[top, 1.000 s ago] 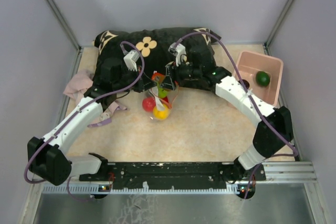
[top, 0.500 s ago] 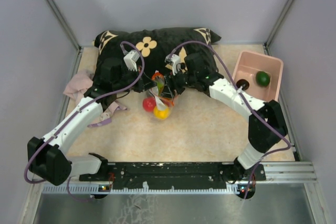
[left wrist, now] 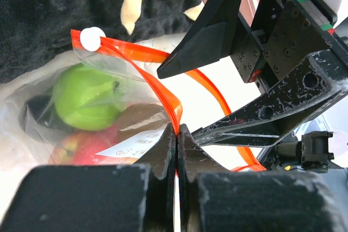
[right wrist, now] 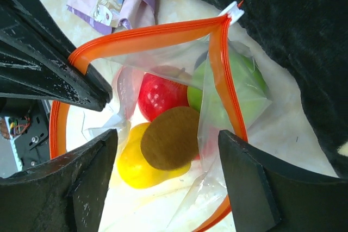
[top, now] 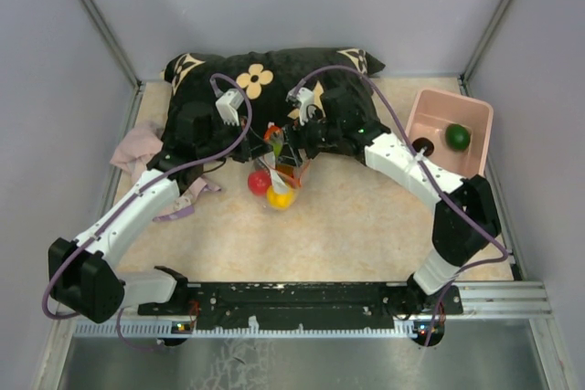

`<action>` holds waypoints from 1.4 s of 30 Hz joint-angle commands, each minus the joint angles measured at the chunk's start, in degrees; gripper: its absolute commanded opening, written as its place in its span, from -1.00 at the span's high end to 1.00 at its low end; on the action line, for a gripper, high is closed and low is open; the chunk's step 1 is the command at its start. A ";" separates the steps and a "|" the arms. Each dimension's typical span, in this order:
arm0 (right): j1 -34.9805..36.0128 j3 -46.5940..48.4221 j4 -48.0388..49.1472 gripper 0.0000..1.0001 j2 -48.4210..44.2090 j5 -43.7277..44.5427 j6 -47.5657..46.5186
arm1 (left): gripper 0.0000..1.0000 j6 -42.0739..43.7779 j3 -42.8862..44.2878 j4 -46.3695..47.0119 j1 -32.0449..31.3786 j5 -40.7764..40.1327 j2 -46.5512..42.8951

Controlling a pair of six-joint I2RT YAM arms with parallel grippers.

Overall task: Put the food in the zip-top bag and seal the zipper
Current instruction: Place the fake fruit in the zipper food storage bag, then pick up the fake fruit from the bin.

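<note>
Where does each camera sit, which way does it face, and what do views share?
Top external: above and behind the robot, looking down on the table; left arm and right arm meet at the zip-top bag.
Left wrist: on the left arm, facing the zipper, which its own shut jaws pinch.
Right wrist: on the right arm, looking into the bag's mouth between its own open jaws.
Both wrists share: zipper, green fruit, black pillow.

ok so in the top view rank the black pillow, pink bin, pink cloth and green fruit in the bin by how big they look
1. black pillow
2. pink bin
3. pink cloth, partly hidden under the left arm, so its rank against the bin is unsure
4. dark green fruit
</note>
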 commanded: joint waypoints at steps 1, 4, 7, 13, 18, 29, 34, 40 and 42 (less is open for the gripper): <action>0.46 4.52 -0.43 -0.51 -2.75 3.51 -1.06 | 1.00 0.30 -0.82 1.33 -0.20 -0.64 -1.17; 0.46 6.37 -2.59 -0.54 -3.98 7.18 -2.24 | 1.00 0.17 -1.27 1.47 -0.21 -0.79 -1.33; 0.37 8.21 -5.19 -0.56 -4.82 10.19 -3.10 | 1.00 0.20 -1.59 1.82 -0.25 -1.14 -1.59; 0.18 10.65 -11.46 -0.58 -6.58 20.43 -5.47 | 1.00 0.12 -1.95 2.29 -0.24 -1.46 -1.86; -3.59 11.56 -15.89 -0.59 -8.74 27.74 -7.33 | 1.00 0.05 -2.44 2.58 -0.25 -1.18 -2.20; -16.87 12.61 -21.31 -0.62 -9.09 48.07 -9.50 | 1.00 1.75 -2.96 2.70 -0.22 -2.27 -2.33; -22.68 16.14 -22.59 -0.65 -7.44 51.99 -8.49 | 1.00 2.51 -3.09 2.91 -0.22 -2.75 -2.57; -30.13 14.51 -18.35 -0.65 -6.33 54.04 -4.12 | 1.00 3.17 -3.18 3.07 -0.21 -3.26 -2.39; -32.32 12.48 -15.61 -0.65 -6.02 55.36 -3.08 | 1.00 3.75 -3.00 2.62 -0.18 -3.63 -2.38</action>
